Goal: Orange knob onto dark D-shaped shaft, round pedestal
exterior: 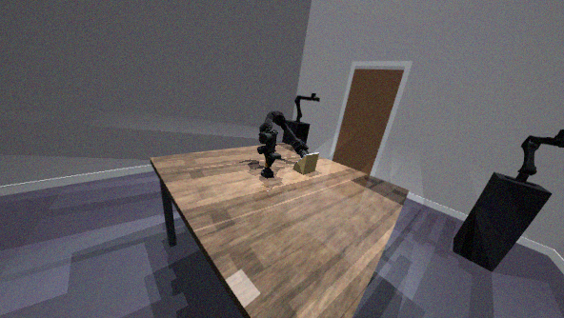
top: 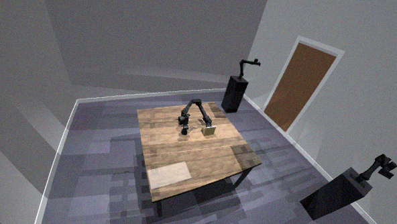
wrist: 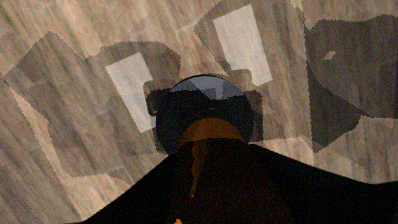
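The orange knob [wrist: 212,131] is between the fingers in the wrist view; only a small orange speck shows in the exterior view. My gripper [wrist: 212,156] [exterior: 267,164] [top: 184,128] is shut on the knob and points down over the round pedestal. The dark round pedestal [wrist: 204,111] [exterior: 267,174] [top: 184,132] stands on the table, directly below the knob. In the wrist view the knob overlaps the near part of its disc. The shaft is hidden under the knob and fingers. I cannot tell how far the knob sits down on it.
A tan wedge-shaped block [top: 208,131] [exterior: 308,164] stands beside the arm's base on the wooden table [top: 198,157] [exterior: 295,228]. A pale rectangle [top: 169,175] [exterior: 243,288] lies near a table edge. Two pale patches and dark shadows show around the pedestal in the wrist view.
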`<state>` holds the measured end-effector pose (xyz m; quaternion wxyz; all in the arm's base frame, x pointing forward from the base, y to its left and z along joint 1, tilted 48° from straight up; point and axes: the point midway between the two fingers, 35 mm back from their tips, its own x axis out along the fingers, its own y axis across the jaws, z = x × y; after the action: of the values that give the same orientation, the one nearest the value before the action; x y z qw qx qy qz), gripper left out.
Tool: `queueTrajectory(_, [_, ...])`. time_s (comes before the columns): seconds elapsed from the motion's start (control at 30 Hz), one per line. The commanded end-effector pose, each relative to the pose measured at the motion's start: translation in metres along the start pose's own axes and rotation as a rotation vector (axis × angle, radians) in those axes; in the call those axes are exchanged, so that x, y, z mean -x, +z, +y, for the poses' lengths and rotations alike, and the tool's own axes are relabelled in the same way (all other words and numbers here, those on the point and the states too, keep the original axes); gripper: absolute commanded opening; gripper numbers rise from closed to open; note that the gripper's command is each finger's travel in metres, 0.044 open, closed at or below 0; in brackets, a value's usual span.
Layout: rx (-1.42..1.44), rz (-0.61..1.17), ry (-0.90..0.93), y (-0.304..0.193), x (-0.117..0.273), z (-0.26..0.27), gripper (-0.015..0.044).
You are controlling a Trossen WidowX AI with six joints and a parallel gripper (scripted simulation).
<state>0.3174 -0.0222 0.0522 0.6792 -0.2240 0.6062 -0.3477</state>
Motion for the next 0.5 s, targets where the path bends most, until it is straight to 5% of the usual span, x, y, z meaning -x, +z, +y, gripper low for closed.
queueTrajectory(0.0, [0.003, -0.002, 0.001, -0.0004, 0.0033, 0.0016, 0.0])
queueTrajectory(0.47, [-0.207, -0.002, 0.001, -0.001, 0.0028, 0.0042, 0.0])
